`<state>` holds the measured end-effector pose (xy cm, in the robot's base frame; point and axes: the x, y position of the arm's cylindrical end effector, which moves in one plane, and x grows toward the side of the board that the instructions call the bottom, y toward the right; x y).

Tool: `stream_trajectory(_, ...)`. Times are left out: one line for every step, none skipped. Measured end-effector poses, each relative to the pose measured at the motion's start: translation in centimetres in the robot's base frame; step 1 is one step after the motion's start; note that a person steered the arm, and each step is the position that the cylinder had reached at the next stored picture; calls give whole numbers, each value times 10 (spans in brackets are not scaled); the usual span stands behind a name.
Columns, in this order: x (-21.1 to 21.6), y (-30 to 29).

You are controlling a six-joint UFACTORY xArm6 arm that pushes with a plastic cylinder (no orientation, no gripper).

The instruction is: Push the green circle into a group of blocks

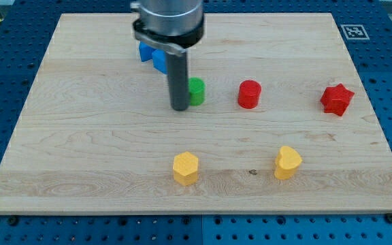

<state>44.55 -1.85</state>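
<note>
Down on the wooden board [80, 136] my tip [180, 108] stood, holding nothing, pressed against the view's left side of the green circle [197, 90]. From that circle, a red cylinder [249, 94] sat to the view's right, a red star [337, 99] farther right, blue blocks [152, 56] up-left partly hidden, and a yellow hexagon [186, 168] and yellow heart [288, 162] below.

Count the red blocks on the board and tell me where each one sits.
2. The red cylinder is just right of centre, right of the green circle. The red star is near the view's right edge. My arm could hide more near the top.
</note>
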Motion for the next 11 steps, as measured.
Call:
stream_trajectory(0, 18)
stream_trajectory(-16, 28)
stream_trajectory(-38, 32)
stream_trajectory(-44, 52)
stream_trajectory(-28, 100)
stream_trajectory(-63, 87)
stream_trajectory(-67, 44)
stream_trajectory(-67, 42)
stream_trajectory(-63, 45)
stream_trajectory(-95, 34)
stream_trajectory(-119, 23)
